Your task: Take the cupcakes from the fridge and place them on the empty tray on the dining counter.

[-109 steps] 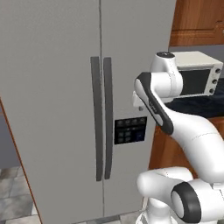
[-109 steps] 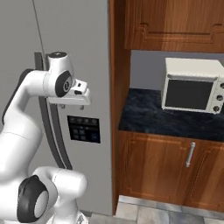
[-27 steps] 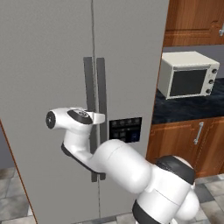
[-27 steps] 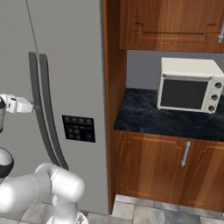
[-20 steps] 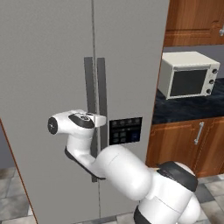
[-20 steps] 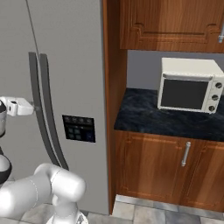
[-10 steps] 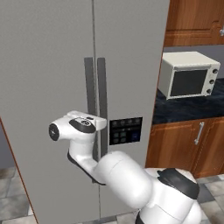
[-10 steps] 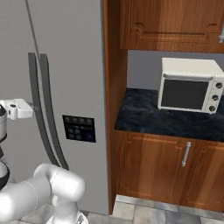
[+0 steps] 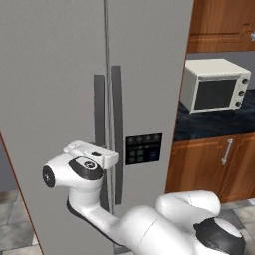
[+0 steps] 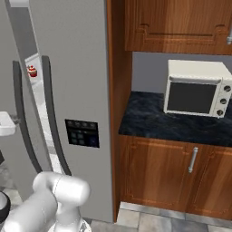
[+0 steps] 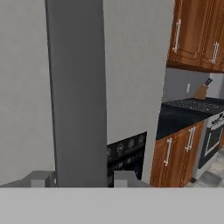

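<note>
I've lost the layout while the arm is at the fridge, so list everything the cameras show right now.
fridge: one, light grey, left of the cabinets; left door slightly ajar
left door handle: one, dark grey, vertical
right door handle: one, dark grey, vertical
dispenser panel: one, dark, right door
cupcake: one, red-and-white top, inside, seen through the gap
toaster oven: one, white, on wall counter
wall counter: one, black marbled, right of fridge
cabinets: brown wood, above and below counter
arm: one, white
gripper: one, shut on left door handle
</note>
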